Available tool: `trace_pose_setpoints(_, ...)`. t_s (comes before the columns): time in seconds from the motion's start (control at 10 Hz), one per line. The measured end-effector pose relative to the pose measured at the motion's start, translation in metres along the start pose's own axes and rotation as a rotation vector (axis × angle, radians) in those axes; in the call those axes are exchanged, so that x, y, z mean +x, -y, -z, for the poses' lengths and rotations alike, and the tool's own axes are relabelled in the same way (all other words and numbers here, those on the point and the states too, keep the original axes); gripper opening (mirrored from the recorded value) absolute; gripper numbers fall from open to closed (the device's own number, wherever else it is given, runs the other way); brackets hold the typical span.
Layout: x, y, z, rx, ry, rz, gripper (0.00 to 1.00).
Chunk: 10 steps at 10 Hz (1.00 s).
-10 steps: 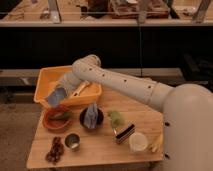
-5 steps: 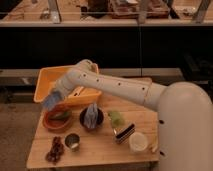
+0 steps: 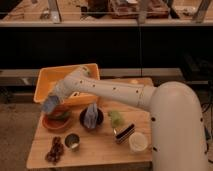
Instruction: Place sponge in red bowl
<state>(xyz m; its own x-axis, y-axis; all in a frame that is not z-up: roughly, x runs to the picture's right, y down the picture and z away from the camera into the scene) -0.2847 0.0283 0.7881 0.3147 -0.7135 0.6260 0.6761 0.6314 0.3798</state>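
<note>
Behind the counter (image 3: 100, 150) runs a dark railing. At left of frame the hand (image 3: 51, 105) hangs clamped on the sponge (image 3: 48, 106), just above the red bowl (image 3: 56, 121). Carrying looks done; lowering and release remain.

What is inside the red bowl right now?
The gripper hangs just above the red bowl, holding the sponge. Something dark-green shows inside; part of the inside is covered by the gripper.
</note>
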Motion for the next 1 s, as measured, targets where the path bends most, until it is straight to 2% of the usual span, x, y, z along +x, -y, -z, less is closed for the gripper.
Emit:
trace_pose_setpoints(0.4, 0.002, -0.001, -0.01, 0.001, 0.014, 0.014, 0.0)
trace_pose_setpoints(0.5, 0.0, -0.001, -0.012, 0.002, 0.016, 0.02, 0.03)
trace_pose_setpoints(1.0, -0.002, -0.003, -0.014, 0.004, 0.008, 0.026, 0.52)
